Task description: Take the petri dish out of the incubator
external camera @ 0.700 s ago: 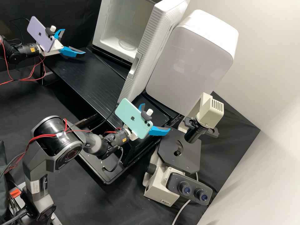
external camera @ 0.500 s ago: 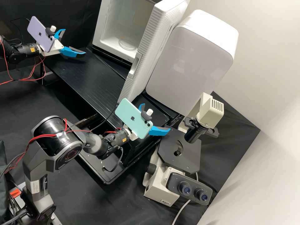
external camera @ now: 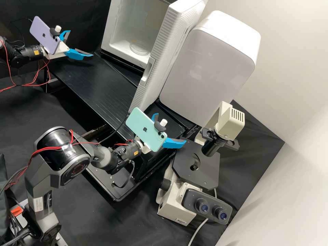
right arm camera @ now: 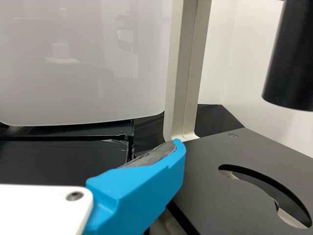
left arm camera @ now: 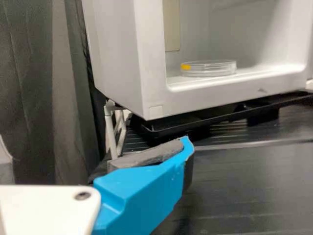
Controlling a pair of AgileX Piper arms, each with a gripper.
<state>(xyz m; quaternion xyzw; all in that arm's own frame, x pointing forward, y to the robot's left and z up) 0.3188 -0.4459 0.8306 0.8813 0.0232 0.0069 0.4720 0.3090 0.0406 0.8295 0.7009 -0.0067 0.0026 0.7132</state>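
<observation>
1. Left arm (external camera: 20,54): the left jaws hang over the far left corner of the surface (external camera: 95,85). They are spread wide with nothing between them, point toward the incubator (external camera: 114,24), and are well apart from it.
2. The petri dish (external camera: 139,48) lies flat on the incubator floor, near the front lip, with a small yellow mark at one side. The door (external camera: 164,51) stands swung open, so the way in looks free.
3. Step in hand, as I judge it: bring the left jaws to the dish. The dish is untouched and the whole task lies ahead.
4. Doing it well:
   - Enter low and level over the front lip, with the jaws wide until they straddle the dish.
   - Close gently across its widest part, on the side wall.
   - The clear plastic is probably light and slippery, and I cannot tell whether the lid is loose. A hard squeeze could shoot the dish out, and a high grip could lift only the lid.
   - Raise it slightly before drawing back, so that it clears the lip.
   - Hold it level throughout.
5. The right jaws are also wide and empty, near the front right corner of the surface, just beside the microscope (external camera: 196,165). That arm should hold where it is, away from the door.
</observation>
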